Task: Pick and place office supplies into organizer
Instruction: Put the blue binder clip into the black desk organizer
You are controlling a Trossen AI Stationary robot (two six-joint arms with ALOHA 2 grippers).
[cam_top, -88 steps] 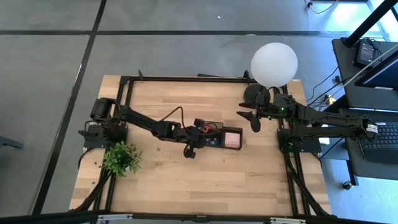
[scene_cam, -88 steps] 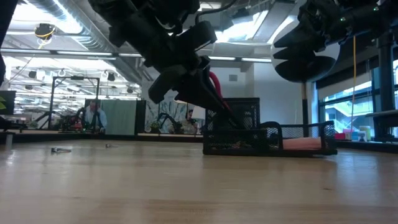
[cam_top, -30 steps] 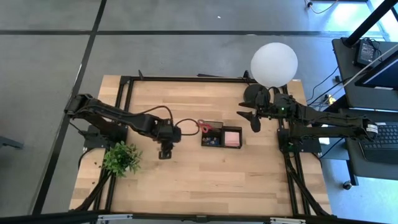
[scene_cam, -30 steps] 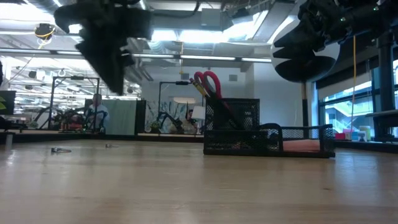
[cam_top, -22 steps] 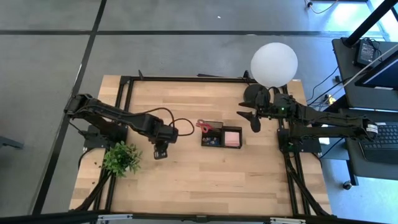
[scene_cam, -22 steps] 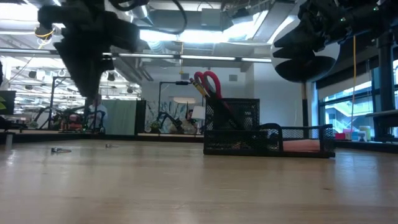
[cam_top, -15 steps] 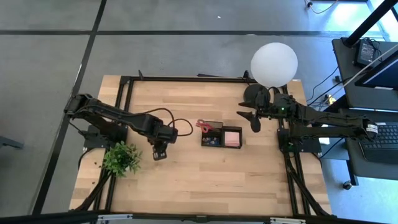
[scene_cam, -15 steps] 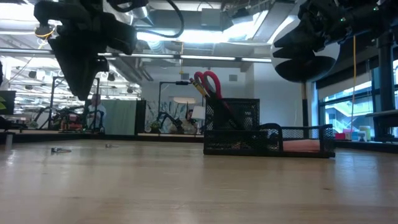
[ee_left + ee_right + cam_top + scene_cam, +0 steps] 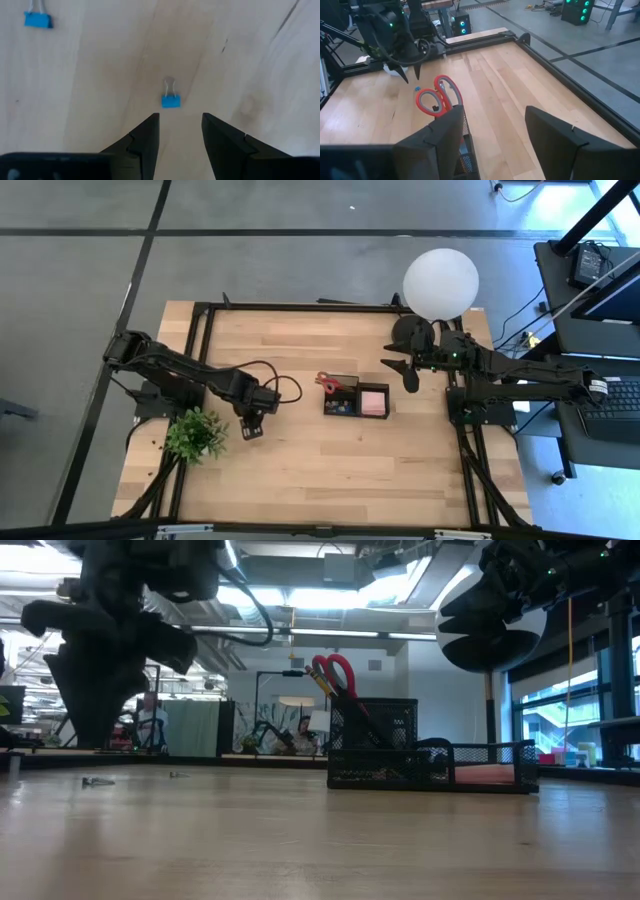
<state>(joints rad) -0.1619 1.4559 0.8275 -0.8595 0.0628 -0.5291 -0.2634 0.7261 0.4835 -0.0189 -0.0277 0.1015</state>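
Organizer (image 9: pixel 355 400): a black mesh tray sitting near the middle of the pale wooden worktop (image 9: pixel 330 470), its long side running left to right. Its tall cup stands at the left end and the low tray with the pink sticky-note pad (image 9: pixel 373 400) at the right. Red-handled scissors (image 9: pixel 334 671) stand in the cup, handles up and leaning left, with a yellow pencil (image 9: pixel 322 685) beside them. The worktop sits in a black frame on a grey floor; the low view looks across it into a lit workshop. A white globe lamp (image 9: pixel 441 282) stands at the far right corner and a small green plant (image 9: pixel 196 434) at the near left.

The left arm reaches rightward from the left edge, its left gripper (image 9: pixel 178 131) pointing down over the boards left of the organizer, jaws released and empty. Just ahead of them lies a blue binder clip (image 9: pixel 171 101), its wire handles pointing away from the jaws; a second blue clip (image 9: pixel 38 19) lies well apart. The right gripper (image 9: pixel 492 132) waits by the lamp, jaws spread, holding nothing.
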